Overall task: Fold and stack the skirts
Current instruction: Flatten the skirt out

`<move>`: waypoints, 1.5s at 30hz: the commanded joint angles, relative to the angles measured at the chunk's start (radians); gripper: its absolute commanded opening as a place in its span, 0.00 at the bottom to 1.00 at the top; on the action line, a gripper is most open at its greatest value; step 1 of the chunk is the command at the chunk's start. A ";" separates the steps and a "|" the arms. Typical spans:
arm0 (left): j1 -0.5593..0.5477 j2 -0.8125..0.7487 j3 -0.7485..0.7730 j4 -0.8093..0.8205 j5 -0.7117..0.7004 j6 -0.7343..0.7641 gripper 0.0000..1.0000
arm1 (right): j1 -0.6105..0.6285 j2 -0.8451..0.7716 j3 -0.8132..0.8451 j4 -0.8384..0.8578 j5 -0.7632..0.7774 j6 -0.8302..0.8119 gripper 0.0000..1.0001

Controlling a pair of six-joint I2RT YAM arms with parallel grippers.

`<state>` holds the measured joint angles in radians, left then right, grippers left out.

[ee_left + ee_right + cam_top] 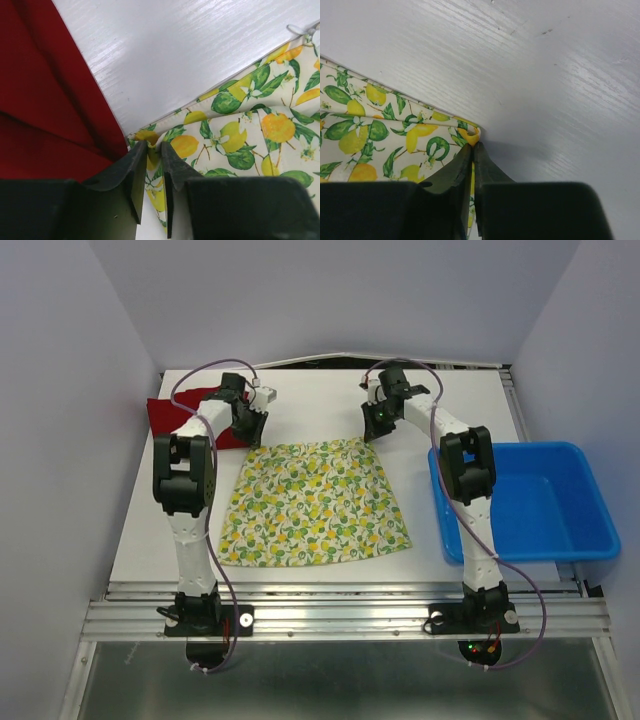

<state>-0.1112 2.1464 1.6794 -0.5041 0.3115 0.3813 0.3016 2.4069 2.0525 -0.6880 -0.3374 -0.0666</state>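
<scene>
The lemon skirt (315,502) lies flat in the middle of the table, waist edge at the far side. My left gripper (248,430) is at its far left corner; in the left wrist view the jaws (154,146) stand narrowly apart with the bunched corner of the lemon skirt (250,120) pinched between the tips. My right gripper (372,425) is at the far right corner; in the right wrist view it (473,145) is shut tight on that corner of the lemon skirt (380,130). The red skirt (185,412) lies at the far left, beside the left gripper, and also shows in the left wrist view (45,100).
A blue plastic bin (596,502) stands at the table's right edge, beside the right arm. White walls close in the table on the left, right and far sides. Bare white tabletop (320,400) shows beyond the skirts.
</scene>
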 commanded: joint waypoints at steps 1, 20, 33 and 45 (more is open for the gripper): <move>-0.001 -0.016 0.008 0.033 -0.020 -0.027 0.22 | 0.002 0.014 0.014 0.015 -0.003 -0.013 0.05; 0.177 -0.384 -0.359 0.397 0.333 -0.067 0.00 | -0.096 -0.224 -0.238 0.166 0.000 0.064 0.01; 0.157 -0.263 -0.230 0.421 0.324 -0.140 0.08 | -0.096 -0.247 -0.298 0.213 0.006 0.111 0.01; -0.036 -0.041 0.176 0.198 0.223 -0.045 0.04 | 0.017 -0.397 -0.397 -0.016 0.104 -0.146 0.01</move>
<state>-0.0898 2.0312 1.7142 -0.2081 0.5869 0.2813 0.2447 2.1372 1.6970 -0.5819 -0.2687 -0.0864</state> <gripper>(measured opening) 0.102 0.015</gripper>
